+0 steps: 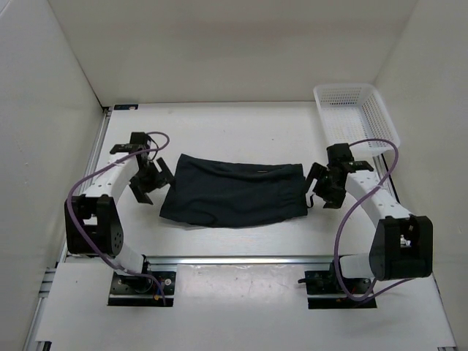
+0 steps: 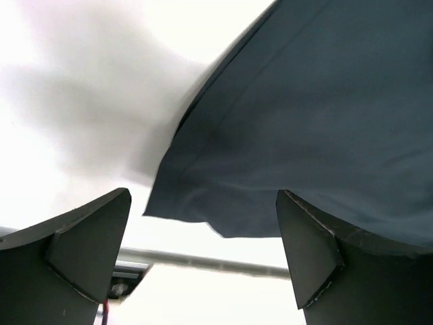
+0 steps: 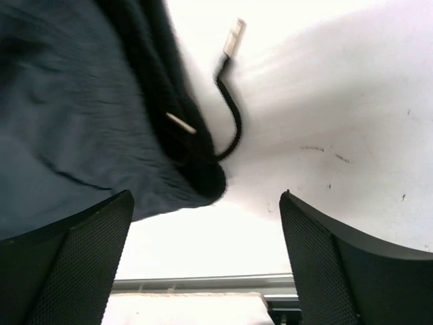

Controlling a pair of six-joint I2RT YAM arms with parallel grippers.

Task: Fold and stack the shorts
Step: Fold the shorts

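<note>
The dark navy shorts (image 1: 235, 191) lie flat on the white table between the arms, folded into a wide rectangle. My left gripper (image 1: 148, 182) is open and empty, just off the shorts' left edge. In the left wrist view the shorts (image 2: 318, 122) fill the upper right, and a hem corner lies between the spread fingers (image 2: 88, 247). My right gripper (image 1: 325, 187) is open and empty, just off the shorts' right edge. In the right wrist view the waistband end (image 3: 183, 145) shows with a black drawstring (image 3: 233, 118) trailing onto the table.
A white mesh basket (image 1: 355, 117) stands at the back right of the table. White walls enclose the table at the left, back and right. A metal rail (image 1: 234, 259) runs along the near edge, in front of the arm bases.
</note>
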